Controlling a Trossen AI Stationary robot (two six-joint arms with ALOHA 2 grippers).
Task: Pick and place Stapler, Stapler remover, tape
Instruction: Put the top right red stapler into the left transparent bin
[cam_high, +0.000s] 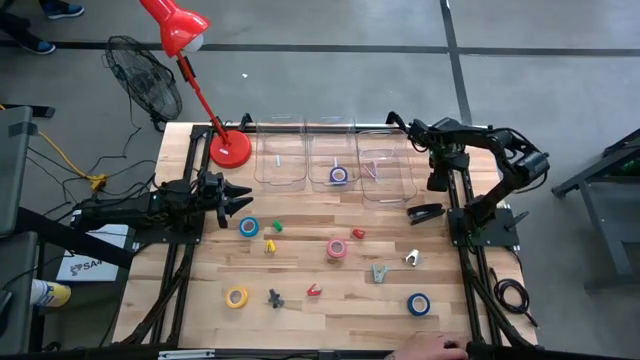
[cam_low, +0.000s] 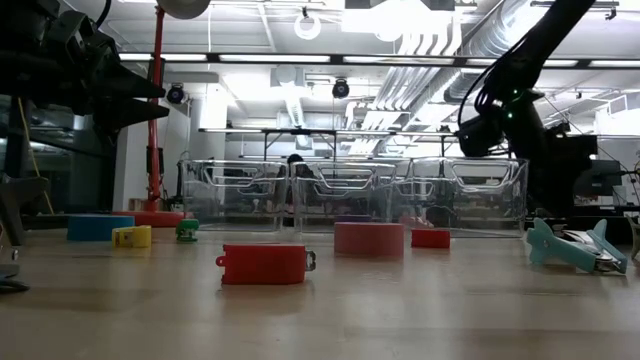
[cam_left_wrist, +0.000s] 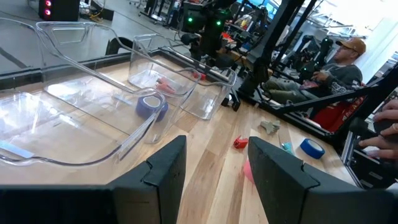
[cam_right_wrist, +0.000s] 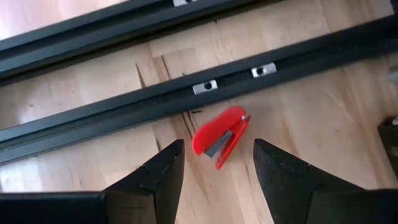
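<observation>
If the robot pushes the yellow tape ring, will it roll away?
Probably not. The yellow tape lies flat on the table, hole up, so it should slide, not roll. It looks small and hollow, so likely light. Stood on edge, it might roll.

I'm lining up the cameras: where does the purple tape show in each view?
High: purple tape lies inside the middle bin, at the table's far edge.
Low: cannot make it out behind the bin walls.
Left wrist: inside that same bin.
Right wrist: not in it.
Shared landmark: the middle bin, seen in all but the right wrist view.
</observation>
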